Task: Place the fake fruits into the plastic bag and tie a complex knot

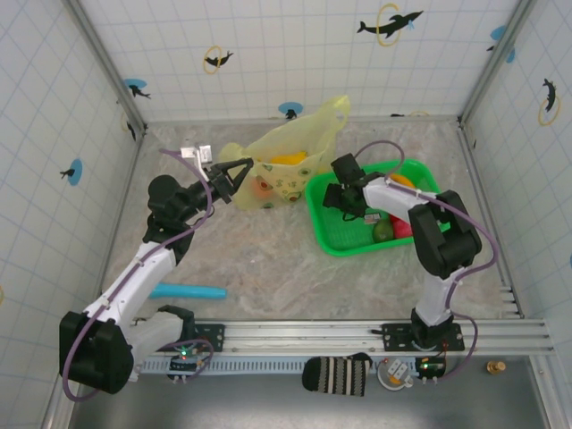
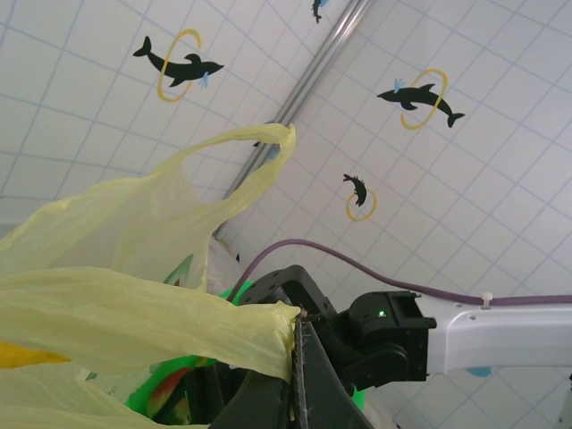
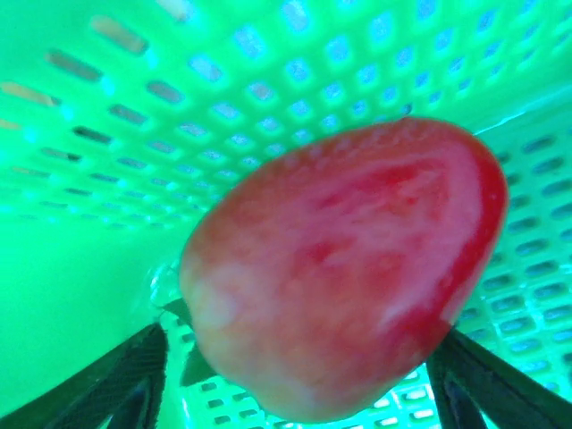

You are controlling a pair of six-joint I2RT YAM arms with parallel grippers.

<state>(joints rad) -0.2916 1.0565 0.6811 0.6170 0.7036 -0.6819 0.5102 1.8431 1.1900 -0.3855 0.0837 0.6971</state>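
Plainly, the left fingers [image 2: 308,393] are clenched on a gathered fold of the plastic bag [image 2: 134,322]. The pale yellow-green film bunches right at their tips and spreads away to one side of them. One handle loop [image 2: 268,147] lifts above them.

From the top view the bag stands on the counter [image 1: 268,259] just beyond those fingers. An orange-yellow fruit [image 1: 288,159] and a reddish fruit [image 1: 262,188] show through its film, close past the fingertips.

The right fingers [image 3: 125,380] are down inside the green tray [image 1: 344,246] and stand wide apart. A red fruit [image 3: 340,268] lies between them, with the tray's slotted wall behind it. One finger looks to meet the fruit's side, and a sliver of green shows between the fruit and the other finger. Whether they are squeezing the fruit or loose around it I cannot tell.

More fruits lie in the tray behind the right fingers, toward that arm's elbow: a yellow-orange piece [image 1: 402,180], a green piece [image 1: 382,230] and a pink-red piece [image 1: 404,228] just beside it.

A teal stick [image 1: 188,290] lies on the counter, well apart from both sets of fingers.
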